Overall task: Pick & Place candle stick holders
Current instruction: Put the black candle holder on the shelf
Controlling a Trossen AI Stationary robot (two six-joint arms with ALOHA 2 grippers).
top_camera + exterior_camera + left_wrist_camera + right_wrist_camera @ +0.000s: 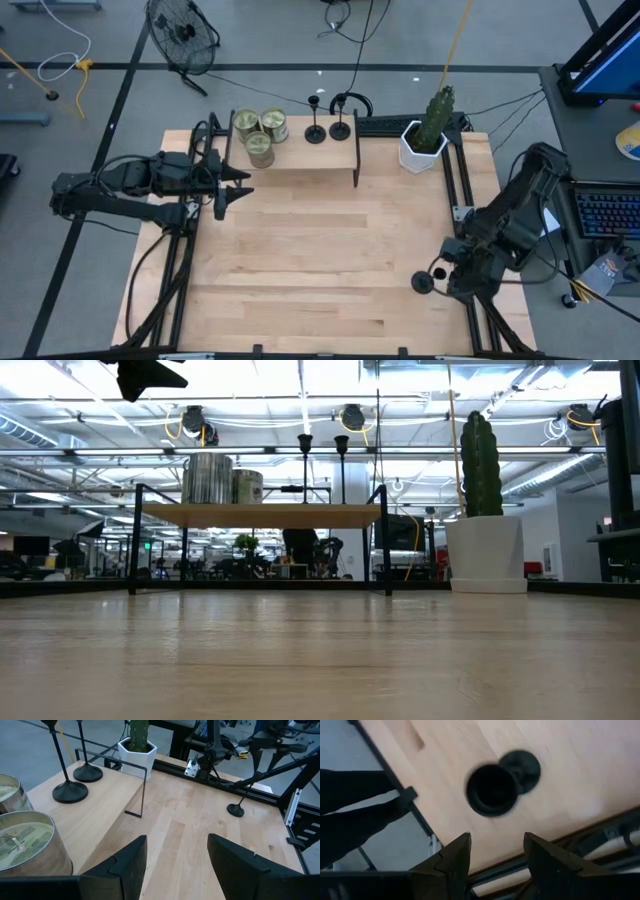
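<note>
Two black candle stick holders (315, 133) (340, 130) stand on their round bases on the wooden shelf (300, 158) at the table's far side; they also show in the left wrist view (70, 792) (87, 772). A third holder (424, 283) stands by its base on the table near the right front corner. In the right wrist view I look down on its cup top (492, 790) and base (522, 766). My right gripper (495, 842) hovers open above it, the cup beyond its fingertips. My left gripper (242, 190) is open and empty just in front of the shelf's left end.
Three greenish-gold tins (259, 148) stand on the shelf's left part, next to my left gripper. A cactus in a white pot (423, 145) stands at the far right. The black rail (462, 200) runs along the table's right edge beside the third holder.
</note>
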